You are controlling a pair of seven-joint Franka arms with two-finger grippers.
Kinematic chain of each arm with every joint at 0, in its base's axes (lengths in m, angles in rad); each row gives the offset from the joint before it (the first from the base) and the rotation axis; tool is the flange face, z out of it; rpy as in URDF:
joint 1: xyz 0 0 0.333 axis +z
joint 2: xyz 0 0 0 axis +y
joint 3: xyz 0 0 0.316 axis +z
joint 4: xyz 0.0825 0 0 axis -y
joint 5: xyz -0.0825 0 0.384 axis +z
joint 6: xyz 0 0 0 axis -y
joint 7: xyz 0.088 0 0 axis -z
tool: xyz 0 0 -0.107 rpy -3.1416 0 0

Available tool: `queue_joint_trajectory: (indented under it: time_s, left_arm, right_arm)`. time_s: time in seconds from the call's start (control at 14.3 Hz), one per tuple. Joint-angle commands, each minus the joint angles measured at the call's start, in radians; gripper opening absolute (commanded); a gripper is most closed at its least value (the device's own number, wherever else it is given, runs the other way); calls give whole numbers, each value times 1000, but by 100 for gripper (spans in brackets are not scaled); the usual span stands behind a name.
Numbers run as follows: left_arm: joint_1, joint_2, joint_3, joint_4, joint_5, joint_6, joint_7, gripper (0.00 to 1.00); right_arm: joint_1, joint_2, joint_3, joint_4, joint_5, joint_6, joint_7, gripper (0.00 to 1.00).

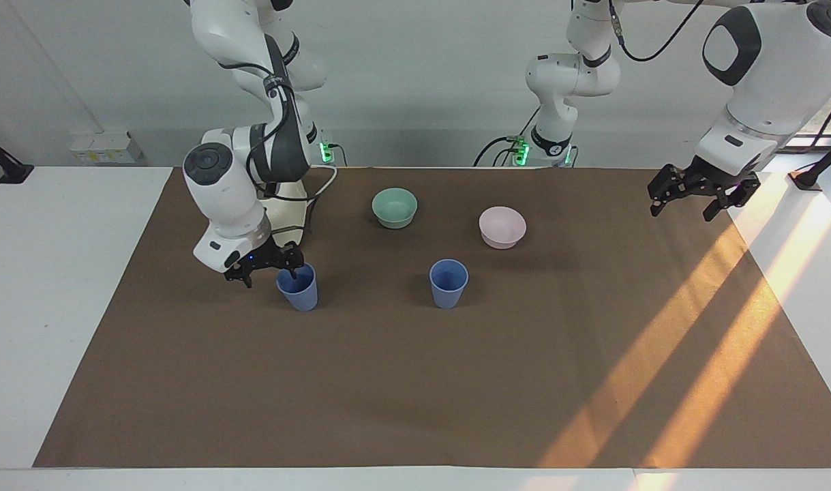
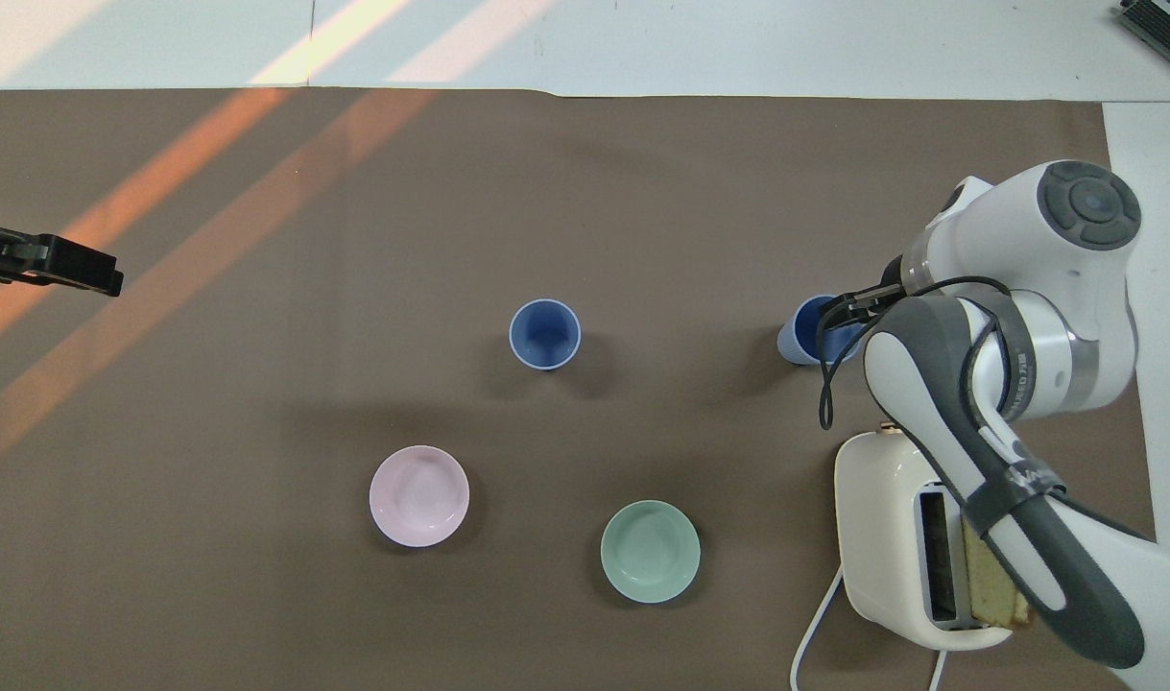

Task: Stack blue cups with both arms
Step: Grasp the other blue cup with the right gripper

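I see two blue cups standing upright on the brown mat (image 1: pixel 415 382) that covers the counter (image 1: pixel 54 307). Both are small, matte, periwinkle-blue tumblers without handle, narrower at the bottom than at the rim, and both are empty with the opening up. The first blue cup (image 1: pixel 297 287) stands toward the right arm's end of the counter, just farther from the robots than the cream toaster (image 2: pixel 892 537), which has a slice of bread (image 2: pixel 995 585) in one slot. The second blue cup (image 1: pixel 448 283) stands near the middle of the mat, well apart from the first one, farther from the robots than the pink bowl (image 1: pixel 502 227) and the mint-green bowl (image 1: pixel 395 207). My right gripper (image 1: pixel 268 267) is low at the rim of the first cup, its fingers apart, with one finger seeming to reach inside the opening and the other outside the wall; I cannot tell if they touch it. My left gripper (image 1: pixel 684 200) hangs in the air over the mat's edge at the left arm's end, its fingers also apart and holding nothing.
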Motion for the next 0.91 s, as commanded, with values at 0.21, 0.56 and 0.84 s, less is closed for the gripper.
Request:
queue_joint_trajectory:
  time_s: [0.21, 0.56, 0.84]
  left_arm:
    - [7, -4, 1, 18, 3, -25, 17, 100]
    - [9, -7, 1, 14, 3, -22, 30, 100]
    - [12, -7, 1, 14, 3, -22, 30, 100]
  right_arm:
    - [5, 8, 3, -21, 14, 44, -12, 0]
    - [11, 36, 8, -1, 14, 35, -19, 0]
    - [46, 56, 22, 181, 34, -126, 68, 0]
